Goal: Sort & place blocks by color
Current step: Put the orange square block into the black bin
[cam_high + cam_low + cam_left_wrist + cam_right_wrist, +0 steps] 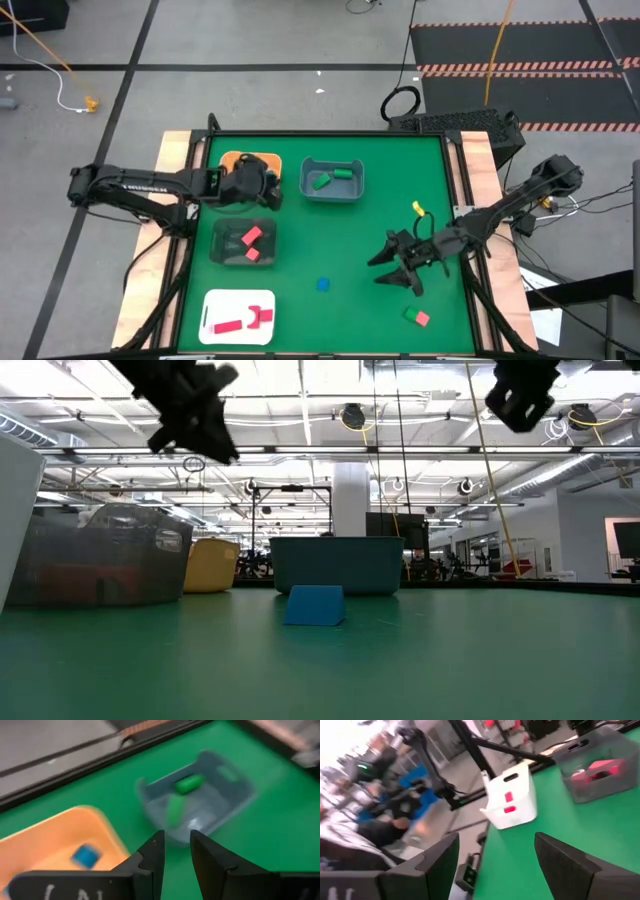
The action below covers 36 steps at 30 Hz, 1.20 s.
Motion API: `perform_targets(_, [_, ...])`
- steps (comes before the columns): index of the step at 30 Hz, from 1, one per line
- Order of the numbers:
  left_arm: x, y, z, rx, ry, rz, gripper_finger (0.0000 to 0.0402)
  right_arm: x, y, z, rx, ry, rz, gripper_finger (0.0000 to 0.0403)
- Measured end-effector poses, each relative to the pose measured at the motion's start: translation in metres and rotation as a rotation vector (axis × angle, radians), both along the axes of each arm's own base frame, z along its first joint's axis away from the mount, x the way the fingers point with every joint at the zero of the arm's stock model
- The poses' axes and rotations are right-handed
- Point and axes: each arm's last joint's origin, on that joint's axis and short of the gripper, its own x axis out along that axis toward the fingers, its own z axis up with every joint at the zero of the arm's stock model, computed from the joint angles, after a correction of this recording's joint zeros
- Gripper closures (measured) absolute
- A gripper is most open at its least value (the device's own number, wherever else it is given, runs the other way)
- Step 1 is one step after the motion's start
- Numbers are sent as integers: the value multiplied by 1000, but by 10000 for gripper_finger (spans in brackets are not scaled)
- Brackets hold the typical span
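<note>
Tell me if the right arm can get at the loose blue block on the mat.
Probably yes: the blue block lies alone on open mat, and the right end effector hovers open close beside it with nothing between.

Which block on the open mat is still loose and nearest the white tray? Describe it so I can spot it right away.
Start at the white tray in the near left corner of the green mat, then look toward the right arm. The small blue block sits alone on bare mat between them. It is the only blue one outside a bin; the other loose blocks are green and red.
</note>
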Motion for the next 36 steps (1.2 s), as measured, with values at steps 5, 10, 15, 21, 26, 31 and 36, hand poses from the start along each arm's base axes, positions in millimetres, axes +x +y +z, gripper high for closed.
perform_targets(5, [8,-23,8,8,-95,-152,309,3,7,13,-148,126,-36,154])
perform_targets(10, [11,-48,14,9,-160,-267,309,-1,4,4,-170,307,-110,154])
perform_targets(15, [8,-68,15,4,-171,-348,309,-13,-2,-19,-32,619,-238,154])
perform_targets(21, [5,-82,15,26,-182,-368,309,-24,13,-29,207,845,-218,154])
perform_targets(26, [3,-87,16,62,-186,-342,309,-32,31,-30,382,930,-186,154])
perform_targets(31, [2,-88,16,93,-185,-318,309,-36,49,-25,515,921,-135,175])
perform_targets(36, [2,-87,16,97,-187,-305,309,-32,60,-20,593,853,-77,207])
